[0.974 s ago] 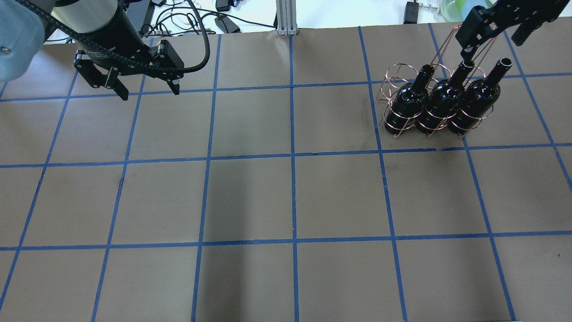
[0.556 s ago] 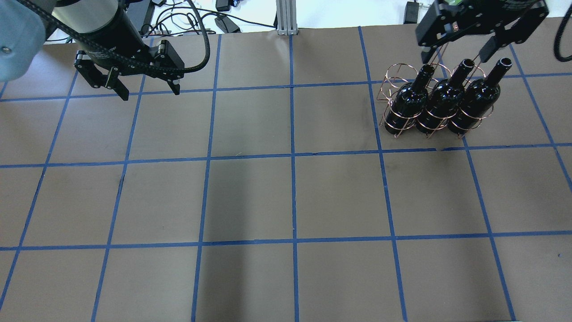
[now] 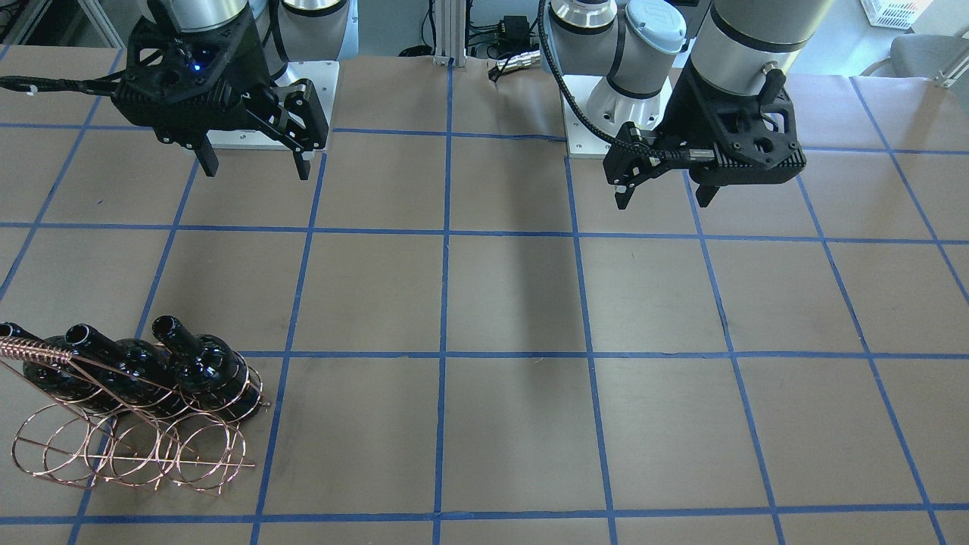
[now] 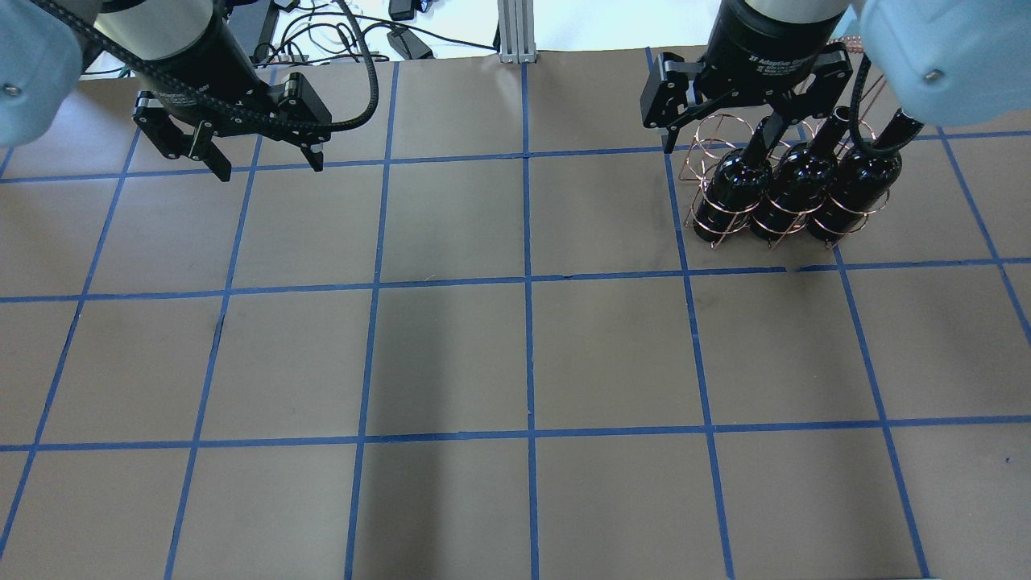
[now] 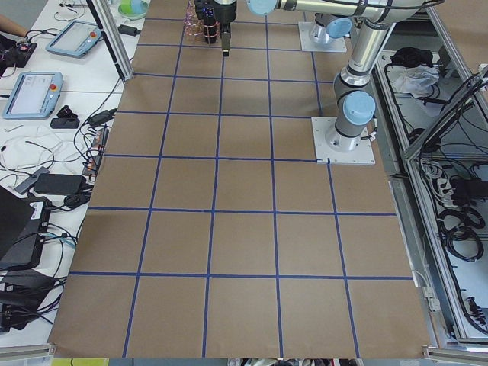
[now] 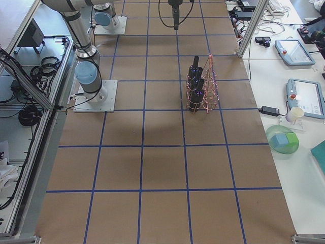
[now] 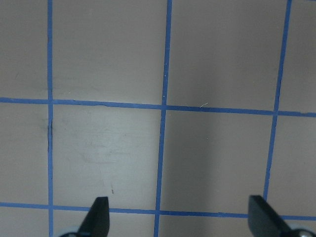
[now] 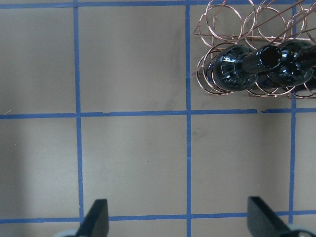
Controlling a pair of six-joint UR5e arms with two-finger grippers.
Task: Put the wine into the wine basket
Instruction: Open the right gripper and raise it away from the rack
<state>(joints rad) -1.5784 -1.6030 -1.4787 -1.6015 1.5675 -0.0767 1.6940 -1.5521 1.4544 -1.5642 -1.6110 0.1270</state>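
Three glossy black wine bottles (image 4: 793, 181) stand upright side by side in the copper wire wine basket (image 4: 709, 133), in its row nearer the robot. The row on the far side holds only empty hoops (image 3: 129, 450). The bottles (image 3: 204, 363) and basket also show in the right wrist view (image 8: 237, 69). My right gripper (image 4: 717, 137) is open and empty, high above the table beside the basket; in the front view (image 3: 256, 165) it hangs well back from the basket. My left gripper (image 4: 262, 161) is open and empty, far from the basket.
The table is brown paper with a blue tape grid (image 4: 527, 282). The basket's coil handle (image 3: 30, 350) rises above the bottle necks. Cables and a metal post (image 4: 515, 32) lie at the far edge. The left wrist view shows only bare table (image 7: 163, 108).
My right gripper has swung from behind the basket's right end across to its left end, turning as it went, and stayed open. The bottles, basket and left arm have not moved.
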